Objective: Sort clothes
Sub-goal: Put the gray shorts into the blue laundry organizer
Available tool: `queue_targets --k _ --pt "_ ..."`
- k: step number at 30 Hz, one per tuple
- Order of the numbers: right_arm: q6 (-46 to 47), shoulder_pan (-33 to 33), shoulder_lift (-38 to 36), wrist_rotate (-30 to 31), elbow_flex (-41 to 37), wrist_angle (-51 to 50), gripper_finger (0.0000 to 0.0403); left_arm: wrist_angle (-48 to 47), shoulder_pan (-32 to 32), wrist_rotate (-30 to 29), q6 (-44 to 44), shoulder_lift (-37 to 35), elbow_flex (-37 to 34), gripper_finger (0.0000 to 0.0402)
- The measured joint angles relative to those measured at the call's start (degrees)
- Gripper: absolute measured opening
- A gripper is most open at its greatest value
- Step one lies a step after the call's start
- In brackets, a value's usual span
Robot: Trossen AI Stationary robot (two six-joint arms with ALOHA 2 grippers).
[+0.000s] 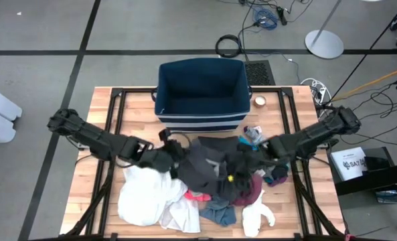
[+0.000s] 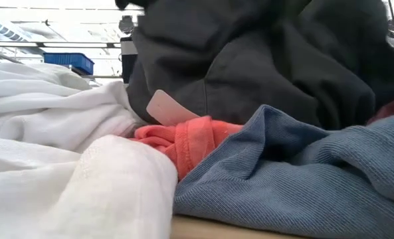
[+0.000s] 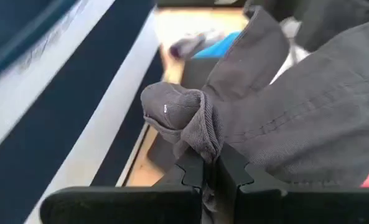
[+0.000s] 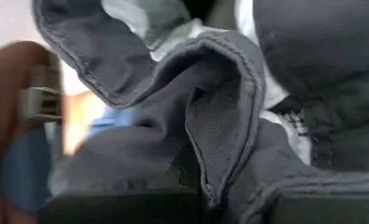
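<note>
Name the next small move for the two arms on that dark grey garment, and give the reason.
Probably let go with the left gripper and regrip the garment. The left gripper is shut on a fold of the dark grey garment, and the right gripper is shut on another fold. It lies bunched over the pile, before the empty navy bin.

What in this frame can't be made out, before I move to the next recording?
- Low view: both grippers hidden behind the large dark grey fabric garment.
- Right wrist view: right gripper's fingertips buried in grey folds.
- High view: what lies under the dark garment, covered by it.
- Left wrist view: navy blue striped fabric bin blurred, cut by the edge.
</note>
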Motion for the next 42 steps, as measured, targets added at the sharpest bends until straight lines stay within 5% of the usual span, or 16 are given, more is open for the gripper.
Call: queue_targets --k 9,14,22,27,42 --pt "-10.6 -6.1 7.5 -1.5 0.0 -0.5 0.0013 5.6 5.6 10.0 -4.8 1.8 -9.5 0.0014" --pt "-17.8 -8.1 10.6 -0.9 0.0 -1.5 0.0066 6.9 5.6 10.2 -4.8 2.8 -9.6 0.0018" --pt "-31.1 -8.9 14.0 5.5 0.0 -0.4 0.0210 8.1 5.1 10.1 -3.1 2.8 -9.5 0.0119" --pt "-36.9 -11.0 18.2 -0.3 0.0 6.2 0.0265 6.4 4.6 10.1 -1.3 2.8 -7.9 0.0186" --pt "-40.0 -15.9 30.0 -7.7 0.3 11.5 0.0266 -9.4 2.6 6.7 -7.8 -7.1 -0.6 0.0214"
